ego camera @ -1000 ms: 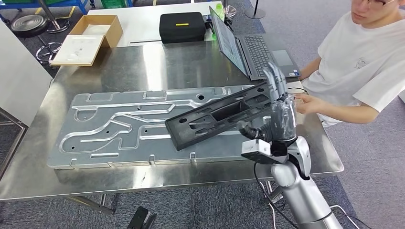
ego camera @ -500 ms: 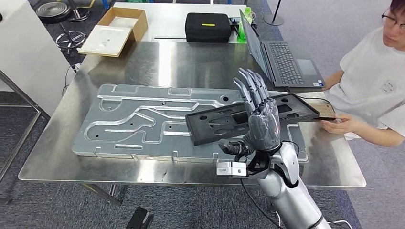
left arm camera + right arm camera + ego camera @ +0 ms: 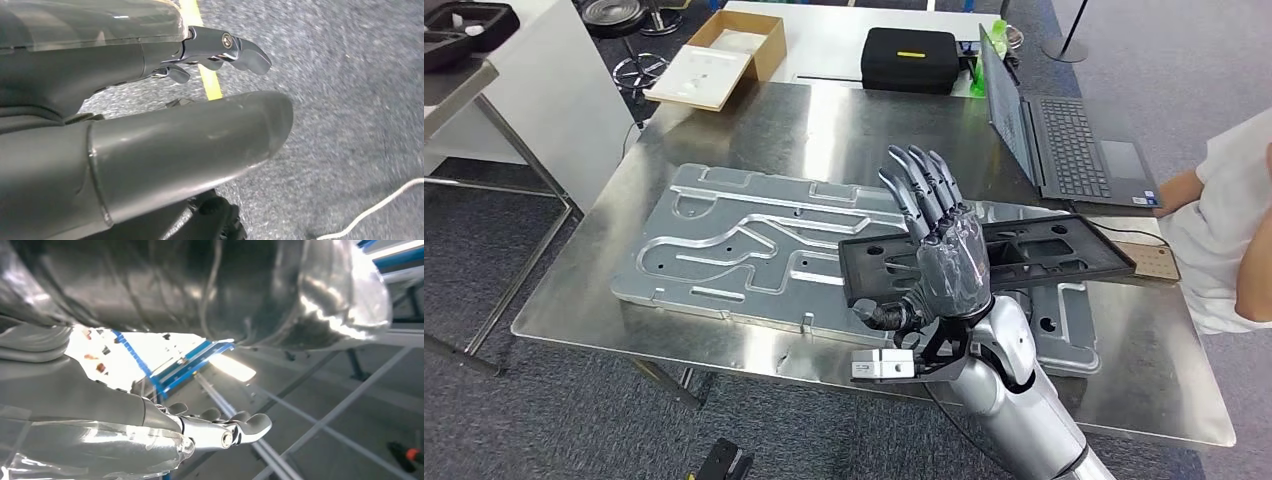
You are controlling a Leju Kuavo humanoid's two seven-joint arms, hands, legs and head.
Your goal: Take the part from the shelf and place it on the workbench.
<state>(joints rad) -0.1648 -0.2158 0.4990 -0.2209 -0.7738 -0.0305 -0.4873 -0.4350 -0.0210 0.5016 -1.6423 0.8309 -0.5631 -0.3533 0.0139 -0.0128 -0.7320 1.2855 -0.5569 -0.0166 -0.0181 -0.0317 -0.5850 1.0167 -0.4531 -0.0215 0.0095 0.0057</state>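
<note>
Black plastic part [image 3: 1014, 258] lying on the machined aluminium plate [image 3: 724, 250] atop the steel workbench [image 3: 754, 130], right hand [image 3: 939, 260] raised over it, fingers spread, empty, left hand [image 3: 150, 115] holding nothing, fingers apart, above grey carpet [image 3: 350, 100].

No text, number or brand can be read anywhere. The black case [image 3: 911, 60] at the far side of the table carries a small yellow label, but it is too small to show any lettering. The laptop [image 3: 1064, 140] bears a tiny sticker by its near corner, likewise too small to make out.
</note>
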